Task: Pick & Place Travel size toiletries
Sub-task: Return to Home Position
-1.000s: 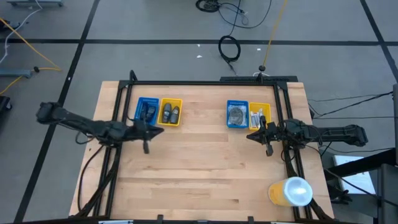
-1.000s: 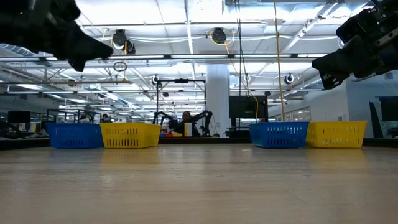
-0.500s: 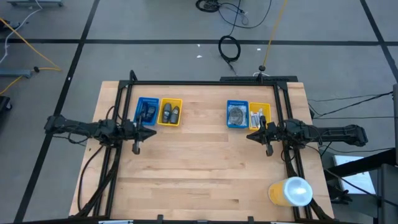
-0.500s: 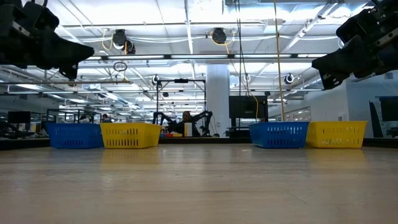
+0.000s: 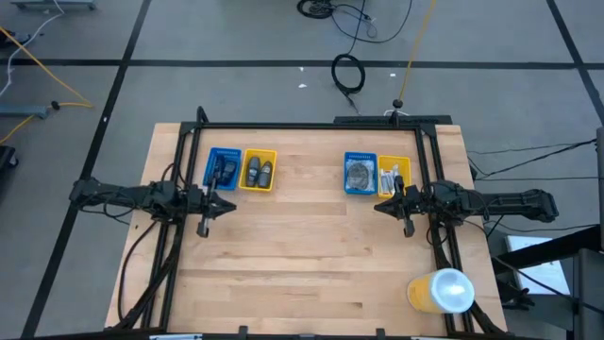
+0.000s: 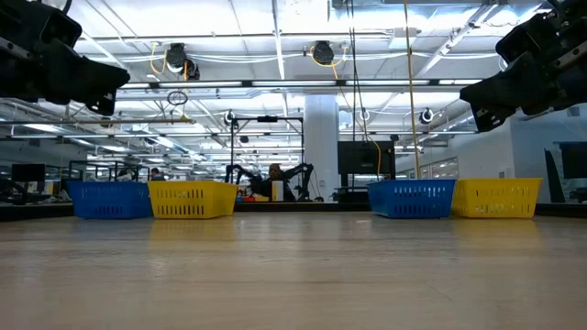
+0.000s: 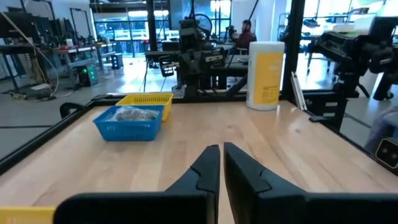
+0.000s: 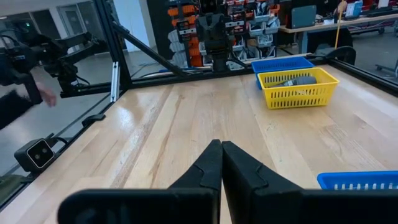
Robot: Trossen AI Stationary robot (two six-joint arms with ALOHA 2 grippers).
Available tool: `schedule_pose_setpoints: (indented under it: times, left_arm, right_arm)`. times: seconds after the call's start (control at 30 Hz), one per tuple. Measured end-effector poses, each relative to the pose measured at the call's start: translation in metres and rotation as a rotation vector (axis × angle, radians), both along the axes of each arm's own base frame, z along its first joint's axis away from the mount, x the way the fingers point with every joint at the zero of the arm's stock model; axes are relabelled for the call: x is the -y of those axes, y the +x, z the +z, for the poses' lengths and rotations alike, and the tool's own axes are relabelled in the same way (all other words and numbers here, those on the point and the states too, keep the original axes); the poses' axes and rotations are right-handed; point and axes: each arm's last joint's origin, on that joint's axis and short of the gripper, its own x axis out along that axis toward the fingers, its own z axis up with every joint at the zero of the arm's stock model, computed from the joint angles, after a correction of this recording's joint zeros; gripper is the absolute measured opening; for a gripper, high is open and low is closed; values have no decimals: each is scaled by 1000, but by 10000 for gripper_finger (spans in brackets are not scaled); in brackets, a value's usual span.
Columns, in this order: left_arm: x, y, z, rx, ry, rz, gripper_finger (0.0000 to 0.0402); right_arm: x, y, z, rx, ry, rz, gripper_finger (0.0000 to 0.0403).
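Observation:
The toiletries lie in four small trays at the far side of the table. Dark grey oval pieces (image 5: 226, 170) sit in the left blue tray (image 5: 211, 166), and more (image 8: 298, 79) in the left yellow tray (image 5: 259, 171). Clear-wrapped discs (image 7: 132, 113) fill the right blue tray (image 5: 360, 174). Small tubes (image 5: 393, 179) lie in the right yellow tray (image 5: 406, 168). My left gripper (image 5: 230, 204) hovers shut just near of the left trays, its fingers (image 7: 211, 163) closed together. My right gripper (image 5: 378, 207) hovers shut just near of the right trays.
A big yellow cylinder with a white top (image 5: 439, 290) stands at the table's near right corner. A black frame (image 5: 311, 125) runs along the far and side edges. Bare wood stretches between the two grippers and toward the near edge. People show in the room beyond.
My left arm has drawn back toward the table's left edge, its gripper moving away from the left trays and staying shut. The right arm has kept still.

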Motion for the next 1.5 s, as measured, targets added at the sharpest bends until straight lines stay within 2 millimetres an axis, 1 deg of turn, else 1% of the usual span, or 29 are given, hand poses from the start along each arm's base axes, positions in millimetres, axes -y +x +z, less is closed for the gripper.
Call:
schedule_pose_setpoints:
  times: [0.53, 0.57, 0.67, 0.73, 0.8, 0.97, 1.17, 1.5]
  left_arm:
    - [0, -1, 1, 10, -24, -10, 26]
    - [0, -3, 2, 31, -9, -24, 26]
    - [-1, -6, 5, 67, 110, -85, 26]
    - [-1, -5, 2, 53, 122, -115, 26]
    - [-3, -5, 2, 45, 78, -95, 26]
    - [-8, -5, 1, 19, -8, 26, 26]
    - [-9, -5, 2, 28, 24, 45, 26]
    - [-9, -4, 3, 44, 20, 50, 26]
  right_arm:
    - [0, 0, 0, 0, 0, 0, 0]
    - [0, 0, 0, 0, 0, 0, 0]
    - [0, 0, 0, 0, 0, 0, 0]
    - [0, 0, 0, -2, 0, 0, 0]
    - [0, 0, 0, -4, 0, 0, 0]
    - [0, 0, -1, -6, 0, 0, 0]
    - [0, 0, 0, -5, 0, 0, 0]
    - [0, 0, -1, -5, 0, 0, 0]
